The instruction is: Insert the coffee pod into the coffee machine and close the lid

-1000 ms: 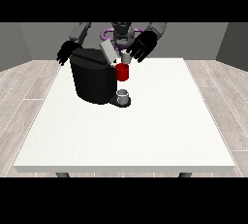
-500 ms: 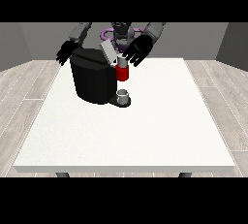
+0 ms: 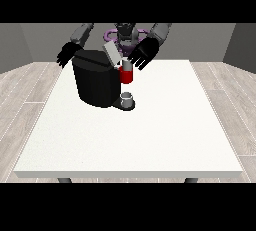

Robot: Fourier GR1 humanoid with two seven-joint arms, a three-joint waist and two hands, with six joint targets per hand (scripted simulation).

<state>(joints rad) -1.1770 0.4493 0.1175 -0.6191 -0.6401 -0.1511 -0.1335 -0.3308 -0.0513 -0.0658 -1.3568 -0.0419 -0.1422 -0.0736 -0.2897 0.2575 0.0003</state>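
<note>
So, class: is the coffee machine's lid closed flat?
No, the lid stands tilted up above the coffee machine, beside the hand at the view's right.

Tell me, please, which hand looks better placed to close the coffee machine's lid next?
Probably the robot's left, the hand at the view's right: it holds the grey pod just beside the raised lid. The hand at the view's left hangs off the far side of the coffee machine.

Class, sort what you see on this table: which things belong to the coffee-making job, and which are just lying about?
Job:
coffee machine
lid
robot hand at the view's right
robot hand at the view's left
red pod holder at the machine
grey pod

Lying about:
nothing
</note>
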